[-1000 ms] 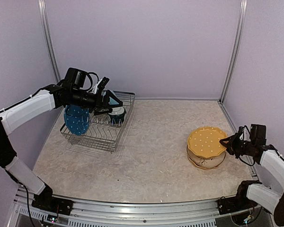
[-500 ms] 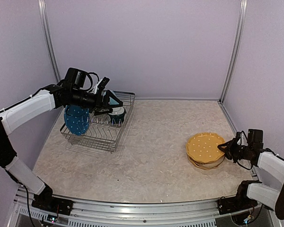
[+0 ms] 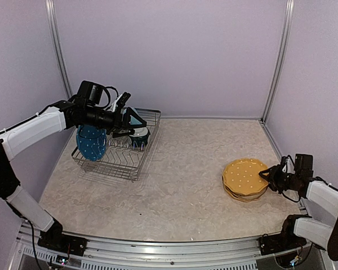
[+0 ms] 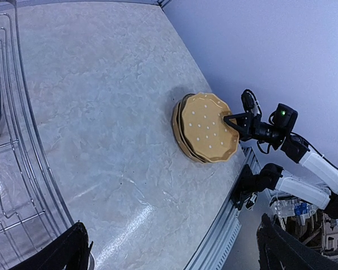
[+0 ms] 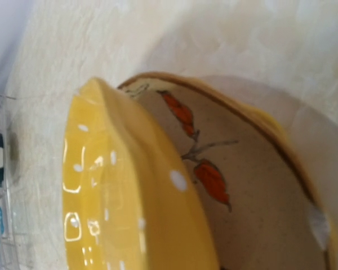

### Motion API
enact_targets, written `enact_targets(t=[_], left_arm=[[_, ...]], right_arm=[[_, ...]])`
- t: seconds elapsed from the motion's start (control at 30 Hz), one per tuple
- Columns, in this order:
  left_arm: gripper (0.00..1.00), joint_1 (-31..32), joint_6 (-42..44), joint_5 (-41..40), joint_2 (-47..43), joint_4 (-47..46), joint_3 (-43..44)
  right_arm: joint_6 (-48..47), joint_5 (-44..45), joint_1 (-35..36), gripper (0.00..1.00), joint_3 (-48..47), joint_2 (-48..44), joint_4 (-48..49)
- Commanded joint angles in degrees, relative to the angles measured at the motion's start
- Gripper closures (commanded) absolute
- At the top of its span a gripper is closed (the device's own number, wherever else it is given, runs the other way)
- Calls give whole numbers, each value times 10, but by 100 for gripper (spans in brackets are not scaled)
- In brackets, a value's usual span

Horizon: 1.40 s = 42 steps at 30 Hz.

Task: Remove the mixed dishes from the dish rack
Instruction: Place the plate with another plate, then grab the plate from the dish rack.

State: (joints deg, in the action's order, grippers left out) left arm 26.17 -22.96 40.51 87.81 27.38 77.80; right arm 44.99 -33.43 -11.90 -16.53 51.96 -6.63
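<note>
Rack [image 3: 115, 164]: blue plate [image 3: 90, 143], bowl [image 3: 139, 135] inside.
Left gripper [image 3: 129, 111]: spread wide above rack.
Right gripper [image 3: 268, 176]: at yellow plate [image 3: 245, 175] rim; grip unclear.

No text, label, brand, number or sign can be read anywhere. The orange-yellow plate [image 3: 245, 176] bears only white dots, the cream plate [image 5: 259, 185] under it only painted red-orange leaves on a stem.

At least four plates: an orange-yellow dotted plate [image 3: 245, 174] on a cream floral plate [image 5: 253, 185] on another yellow plate, lower right, and a blue white-dotted plate [image 3: 91, 142], left. One dark-teal bowl [image 3: 139, 135]. One dish rack [image 3: 117, 165]. Two arms: left arm [image 3: 36, 128], right arm [image 3: 325, 194].
</note>
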Motion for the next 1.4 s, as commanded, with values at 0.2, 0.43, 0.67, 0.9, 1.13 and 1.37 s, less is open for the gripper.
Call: enact_targets(t=[0.2, 0.43, 0.67, 0.9, 1.13, 1.37], left_arm=[[1, 0, -2, 10, 4, -12, -5], [1, 0, -6, 18, 4, -14, -4], [1, 0, -6, 13, -1, -13, -5], [1, -1, -2, -19, -8, 0, -2], [1, -14, 18, -162, -30, 50, 14], [1, -66, 34, -314, -45, 103, 42]], right_arm=[[-55, 38, -6, 41, -32, -8, -62], [-74, 58, -5, 23, -45, -14, -104], [-85, 78, -2, 15, -64, -31, -144], [-100, 109, 2, 14, -97, -33, -187], [-122, 142, 3, 12, -111, -28, -211], [-120, 170, 3, 8, -114, -23, -211]])
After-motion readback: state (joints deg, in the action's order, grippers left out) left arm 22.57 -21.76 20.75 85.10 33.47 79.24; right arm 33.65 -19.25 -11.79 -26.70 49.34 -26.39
